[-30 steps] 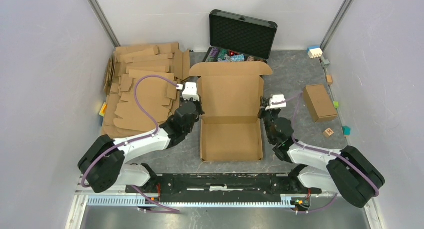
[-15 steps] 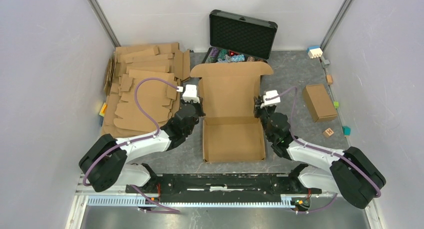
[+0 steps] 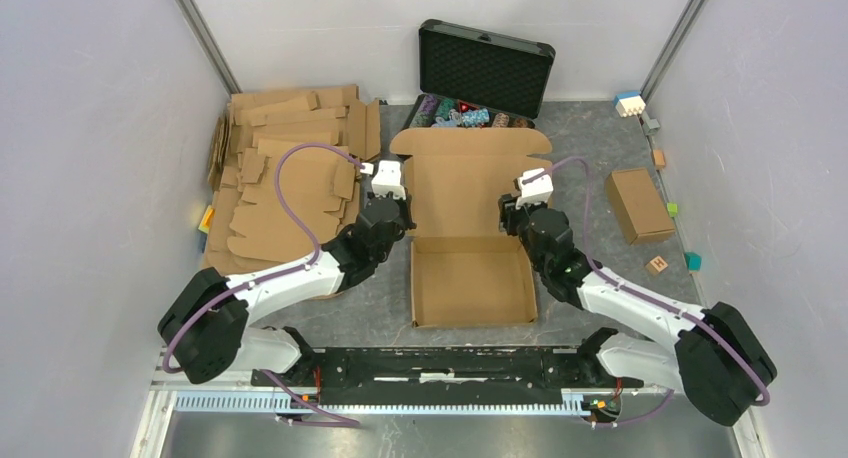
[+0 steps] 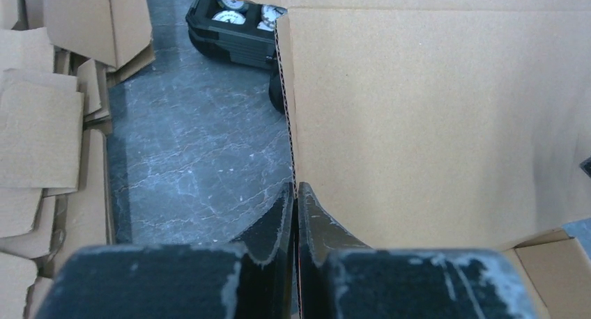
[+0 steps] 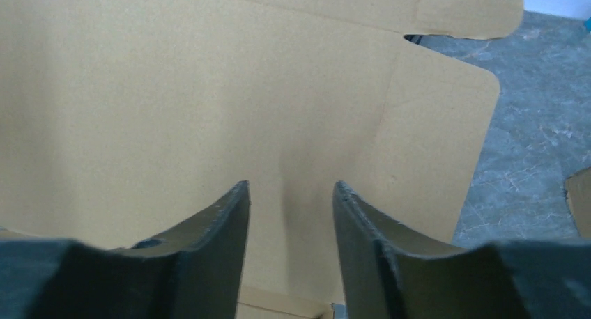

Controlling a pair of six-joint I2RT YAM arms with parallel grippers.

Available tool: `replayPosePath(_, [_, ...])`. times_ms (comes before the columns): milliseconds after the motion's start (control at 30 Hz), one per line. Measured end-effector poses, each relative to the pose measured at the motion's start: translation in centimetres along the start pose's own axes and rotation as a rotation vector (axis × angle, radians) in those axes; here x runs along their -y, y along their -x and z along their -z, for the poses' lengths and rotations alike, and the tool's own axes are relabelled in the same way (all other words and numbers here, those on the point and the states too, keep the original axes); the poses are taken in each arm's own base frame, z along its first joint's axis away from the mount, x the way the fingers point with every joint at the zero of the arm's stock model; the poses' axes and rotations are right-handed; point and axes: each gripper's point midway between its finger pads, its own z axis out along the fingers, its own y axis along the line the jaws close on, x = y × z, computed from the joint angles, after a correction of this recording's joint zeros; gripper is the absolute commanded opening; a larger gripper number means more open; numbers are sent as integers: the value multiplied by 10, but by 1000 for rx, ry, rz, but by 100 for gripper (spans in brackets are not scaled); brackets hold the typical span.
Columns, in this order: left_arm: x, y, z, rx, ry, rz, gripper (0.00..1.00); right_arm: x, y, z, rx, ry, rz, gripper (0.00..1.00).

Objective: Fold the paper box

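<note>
The paper box [image 3: 470, 283] lies in the middle of the table as a shallow brown tray, with its lid panel [image 3: 468, 183] raised behind it. My left gripper [image 3: 402, 218] is at the lid's left edge. In the left wrist view it [image 4: 296, 190] is shut on that corrugated edge of the paper box [image 4: 418, 124]. My right gripper [image 3: 512, 216] is at the lid's right side. The right wrist view shows it [image 5: 290, 190] open, its fingers apart in front of the lid's inner face [image 5: 209, 89] with nothing between them.
An open black case [image 3: 485, 68] stands behind the box. A pile of flat cardboard sheets [image 3: 290, 168] fills the left side. A smaller brown box [image 3: 638, 204] and small coloured blocks [image 3: 693, 261] lie on the right.
My right gripper has opened, letting go of the lid's right edge, and moved inward. The left gripper keeps its pinch. The box has shifted slightly right.
</note>
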Motion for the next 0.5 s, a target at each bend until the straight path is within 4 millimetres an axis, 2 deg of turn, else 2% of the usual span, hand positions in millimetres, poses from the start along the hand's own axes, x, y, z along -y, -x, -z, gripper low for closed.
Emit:
replayPosePath(200, [-9, -8, 1, -31, 43, -26, 6, 15, 17, -1, -33, 8, -40, 74])
replayPosePath(233, [-9, -9, 0, -34, 45, -28, 6, 20, 22, -2, -39, 10, -50, 80])
replayPosePath(267, [-10, -11, 0, -37, 51, -31, 6, 27, 26, -4, -45, 7, -58, 92])
replayPosePath(300, [-11, -11, -1, -38, 53, -32, 6, 33, 30, -6, -55, 5, -67, 98])
replayPosePath(400, [-11, -12, -1, -41, 55, -34, 6, 63, 45, -16, -81, -33, -105, 98])
replayPosePath(500, [-11, -12, -1, -41, 55, -34, 5, 81, 53, -27, -109, -35, -139, 97])
